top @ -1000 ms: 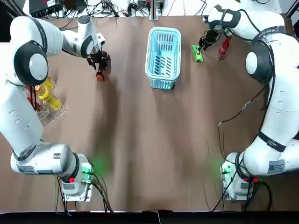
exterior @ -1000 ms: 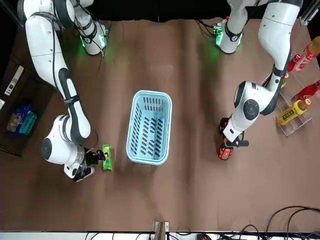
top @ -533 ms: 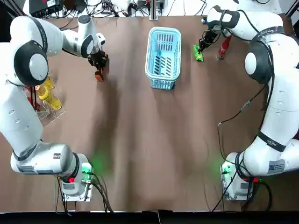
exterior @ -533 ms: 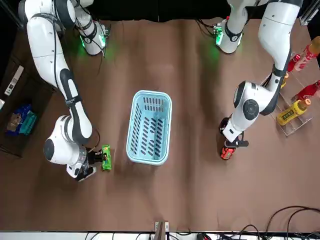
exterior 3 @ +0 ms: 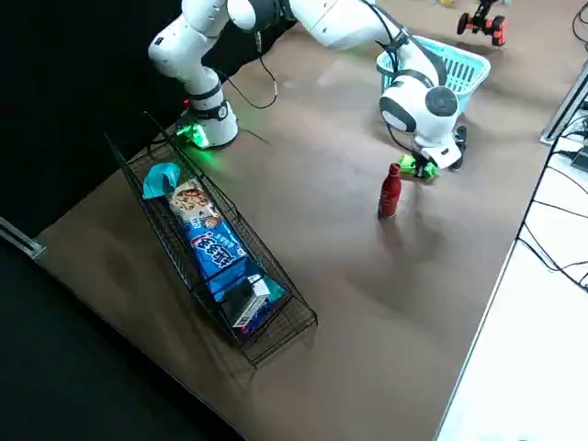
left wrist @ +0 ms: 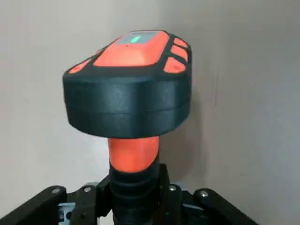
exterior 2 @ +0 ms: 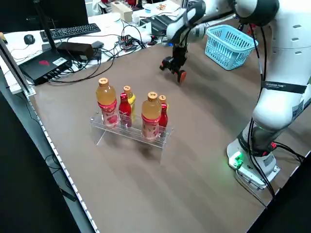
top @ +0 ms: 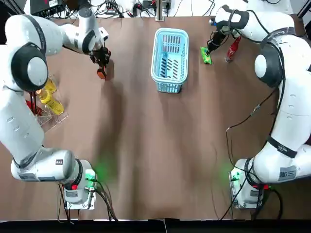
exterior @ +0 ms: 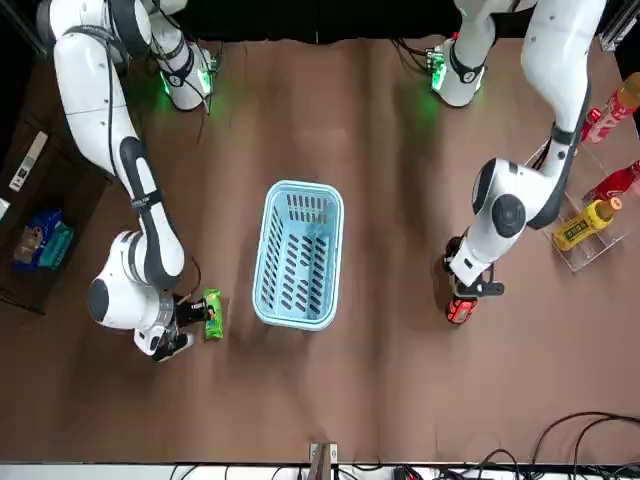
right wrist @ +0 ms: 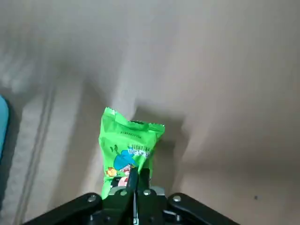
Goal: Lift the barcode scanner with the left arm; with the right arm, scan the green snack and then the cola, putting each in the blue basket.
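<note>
Top view: left claw (top: 101, 62) clamps orange-black barcode scanner (top: 101, 74), seemingly raised; right claw (top: 209, 50) pinches green snack packet (top: 206, 55); red cola bottle (top: 233, 48) untouched; blue plastic basket (top: 171, 31) empty.

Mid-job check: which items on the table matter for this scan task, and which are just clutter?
In the job: barcode scanner in the left gripper; green snack in the right gripper; cola; blue basket.
Just lying about: rack of bottles; wire tray of snack packets.

Overhead camera looks down from the robot's side, front camera opposite; both share the blue basket (top: 170, 86).
</note>
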